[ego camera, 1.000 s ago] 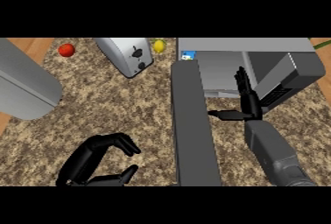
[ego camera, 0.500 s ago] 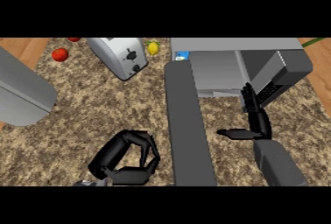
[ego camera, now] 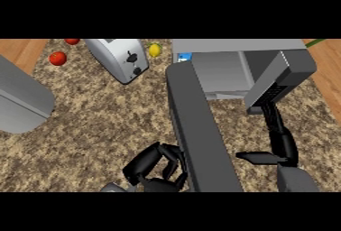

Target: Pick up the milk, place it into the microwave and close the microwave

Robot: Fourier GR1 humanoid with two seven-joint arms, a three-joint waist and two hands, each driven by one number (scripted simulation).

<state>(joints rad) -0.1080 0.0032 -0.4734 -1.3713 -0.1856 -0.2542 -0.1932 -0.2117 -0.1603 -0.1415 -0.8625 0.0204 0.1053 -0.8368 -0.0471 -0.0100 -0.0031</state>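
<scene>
Now the left hand [ego camera: 156, 169] has slid rightward, touching the microwave door [ego camera: 200, 135].

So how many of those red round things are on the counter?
2. One red fruit lies at the far left, left of the toaster; another red fruit is just behind it, cut off at the view's top. More may be hidden.

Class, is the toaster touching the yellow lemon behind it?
Apart. The head view shows a strip of bare counter between the toaster and the lemon.
</scene>
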